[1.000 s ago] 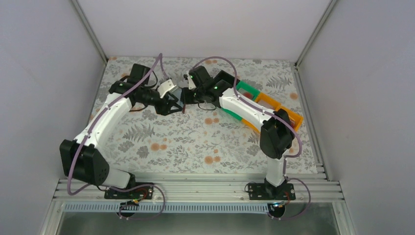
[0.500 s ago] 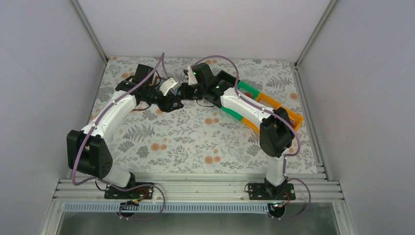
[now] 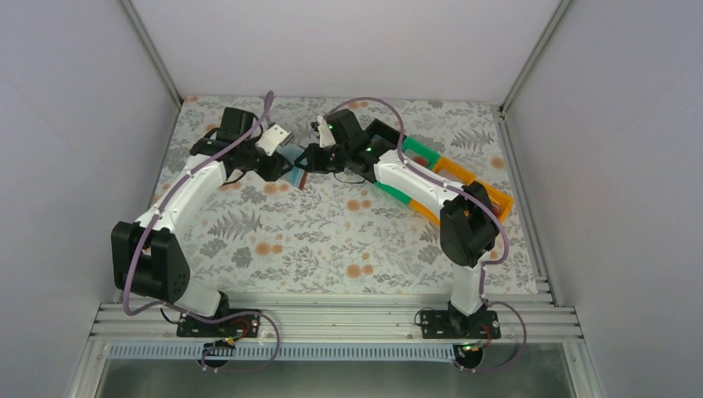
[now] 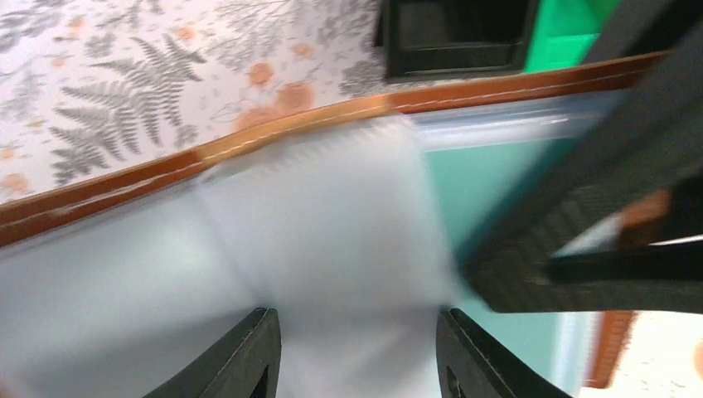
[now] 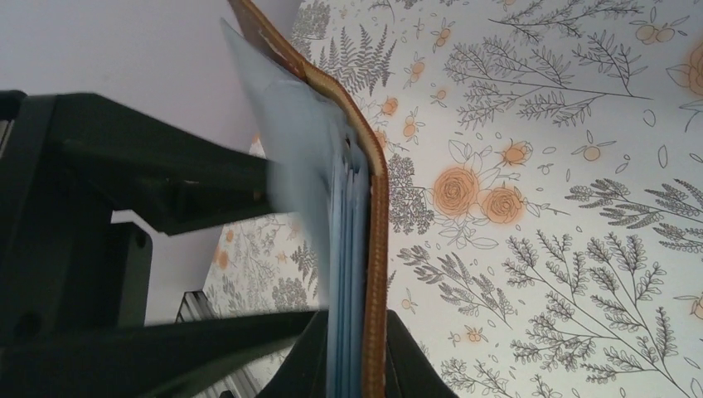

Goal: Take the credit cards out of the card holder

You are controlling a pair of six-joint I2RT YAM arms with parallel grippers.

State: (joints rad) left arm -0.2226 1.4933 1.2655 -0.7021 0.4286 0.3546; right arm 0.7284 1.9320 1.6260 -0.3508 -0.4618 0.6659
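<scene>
1. Closest to the bases was just the flowery counter point(image 3: 332, 240). Both arms were stretched out over it, with their tips close together toward the far middle.
2. That's where the card holder point(image 3: 295, 166) was, between the two arms, and it looked lifted off the counter. It had a brown leather-look outside with pale stitching along the rim, and it was pale blue-grey inside.
3. The right fingers point(image 5: 406, 377) were pinched tight on one edge of it, one finger on each face, so the stacked pocket layers showed edge-on.
4. The left fingers point(image 4: 261, 352) sat partway apart, either side of what looked like a pale card point(image 4: 332, 224) on the inside. It was too blurry there, so I couldn't tell if they actually had hold of it.
5. A teal card point(image 4: 477, 178) sat in the pocket just beside the pale one.
6. Beyond that and off to the right, a black bin point(image 3: 380, 131), a green bin point(image 3: 421, 153) and an orange bin point(image 3: 481, 189) sat in a row on the counter.
</scene>
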